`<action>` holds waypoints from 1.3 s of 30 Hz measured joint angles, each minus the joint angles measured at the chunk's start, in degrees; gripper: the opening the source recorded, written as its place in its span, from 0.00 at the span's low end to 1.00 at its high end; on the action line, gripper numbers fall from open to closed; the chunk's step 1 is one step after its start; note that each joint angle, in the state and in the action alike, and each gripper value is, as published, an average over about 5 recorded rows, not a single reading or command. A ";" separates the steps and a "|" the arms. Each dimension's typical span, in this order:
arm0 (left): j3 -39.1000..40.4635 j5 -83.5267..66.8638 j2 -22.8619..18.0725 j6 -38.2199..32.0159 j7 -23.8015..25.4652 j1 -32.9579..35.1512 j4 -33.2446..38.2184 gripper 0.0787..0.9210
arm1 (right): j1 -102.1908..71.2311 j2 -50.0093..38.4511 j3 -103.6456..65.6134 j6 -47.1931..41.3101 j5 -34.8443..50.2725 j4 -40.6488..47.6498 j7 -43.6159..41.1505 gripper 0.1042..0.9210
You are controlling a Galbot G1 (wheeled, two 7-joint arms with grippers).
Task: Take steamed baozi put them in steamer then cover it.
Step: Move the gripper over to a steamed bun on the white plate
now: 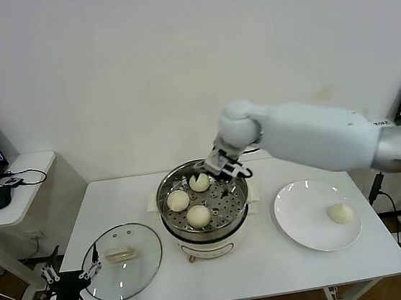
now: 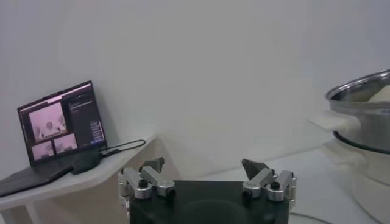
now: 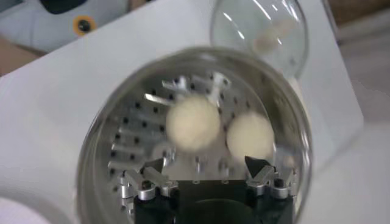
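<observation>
The steel steamer (image 1: 217, 232) stands at the table's middle. Three baozi lie on its perforated tray: one left (image 1: 178, 200), one at the back (image 1: 199, 183), one in front (image 1: 198, 215). A fourth baozi (image 1: 340, 213) lies on the white plate (image 1: 305, 210) at the right. My right gripper (image 1: 224, 169) hovers over the steamer's back right part, open and empty, right next to the back baozi. The right wrist view shows its open gripper (image 3: 204, 164) above the tray, with two baozi (image 3: 193, 123) (image 3: 250, 135) beyond it. My left gripper (image 1: 70, 280) is raised at the table's front left, open.
The glass lid (image 1: 122, 260) lies flat on the table left of the steamer, close to the left gripper; it also shows in the right wrist view (image 3: 259, 27). A side table with a laptop (image 2: 61, 125) stands to the left. A wall is behind the table.
</observation>
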State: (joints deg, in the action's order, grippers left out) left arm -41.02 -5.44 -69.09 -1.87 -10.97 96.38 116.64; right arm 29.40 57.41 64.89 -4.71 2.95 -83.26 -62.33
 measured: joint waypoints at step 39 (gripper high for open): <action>1.97 1.11 1.59 0.56 0.23 -0.04 -0.57 0.88 | -46.71 -28.34 -42.46 -4.80 -20.25 9.38 -2.11 0.88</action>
State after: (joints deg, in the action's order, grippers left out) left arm -39.06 -4.33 -67.50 -1.31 -10.74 96.34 116.07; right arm -17.31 29.07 22.43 -9.51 -17.31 -73.88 -64.44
